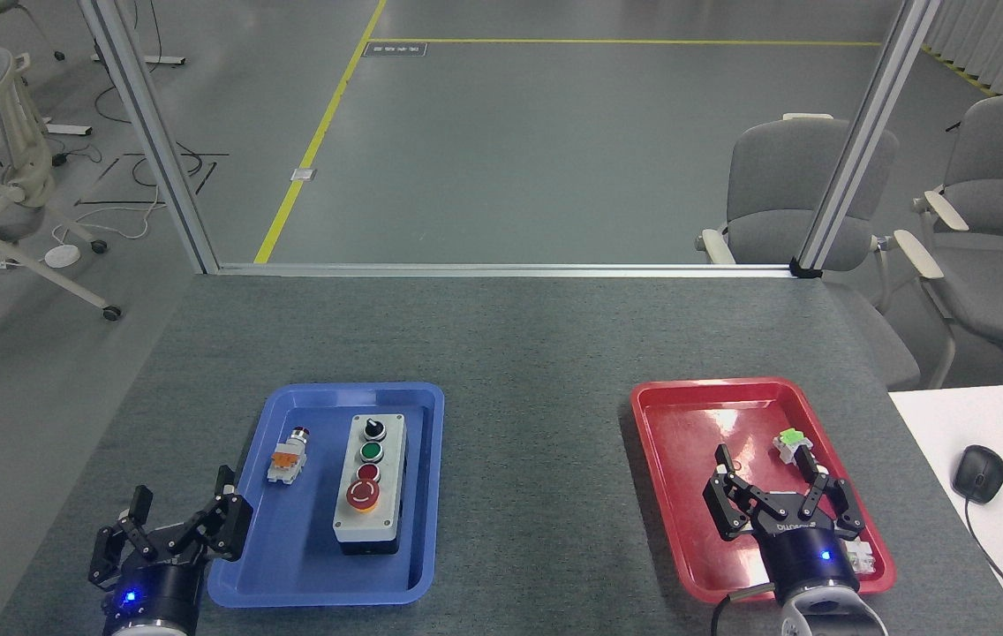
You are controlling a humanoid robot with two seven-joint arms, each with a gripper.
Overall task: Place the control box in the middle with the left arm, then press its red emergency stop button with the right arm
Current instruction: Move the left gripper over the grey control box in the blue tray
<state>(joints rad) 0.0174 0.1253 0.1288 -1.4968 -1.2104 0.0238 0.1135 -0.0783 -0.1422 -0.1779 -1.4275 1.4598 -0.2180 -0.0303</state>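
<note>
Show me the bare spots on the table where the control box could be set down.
Widest: grey table between blue tray and red tray, plus the strip behind both. Crowded: blue tray holds the control box; right gripper hangs over red.

Head view — forward, downward over table [519, 353]

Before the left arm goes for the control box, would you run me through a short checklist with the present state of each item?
1. Control box in view, upright, buttons up: ok; it lies in the blue tray.
2. Left hand open and empty: ok; it hovers at the tray's near left corner.
3. Path to the box: not ok; a small loose button part lies in the tray left of the box.
4. Table middle between the trays free for the box: ok.
5. Right hand out of the way: ok; open over the red tray.
6. Red emergency stop button unobstructed: ok.
</note>
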